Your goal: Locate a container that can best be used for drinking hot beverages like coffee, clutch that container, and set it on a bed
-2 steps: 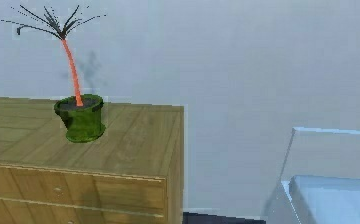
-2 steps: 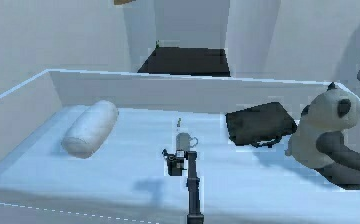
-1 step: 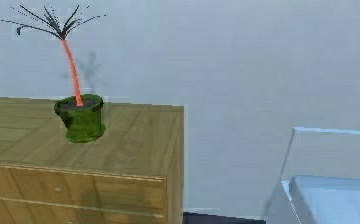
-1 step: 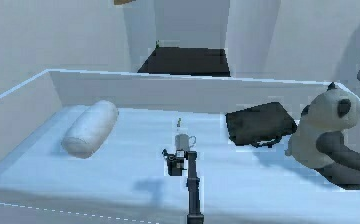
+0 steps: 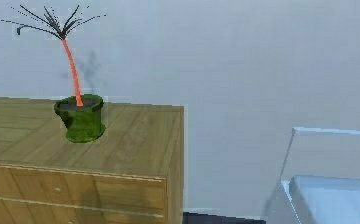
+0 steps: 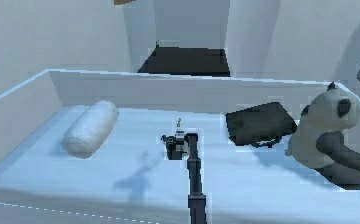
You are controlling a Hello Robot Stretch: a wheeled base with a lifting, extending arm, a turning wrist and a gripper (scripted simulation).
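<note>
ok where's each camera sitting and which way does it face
Forward view: on the robot, looking ahead and down at a wooden dresser with a potted plant.
Arm side view: on the body, looking sideways over a bed with pillow and panda; the arm and gripper rise from the bottom edge.
Shared: the bed, at the forward view's right edge.

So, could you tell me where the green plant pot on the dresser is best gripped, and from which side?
Probably the green pot itself, across its round wall, coming level from the forward view's right, where the dresser top is bare. The thin orange stem rises from its middle under dark leaves, so the top looks blocked.
</note>
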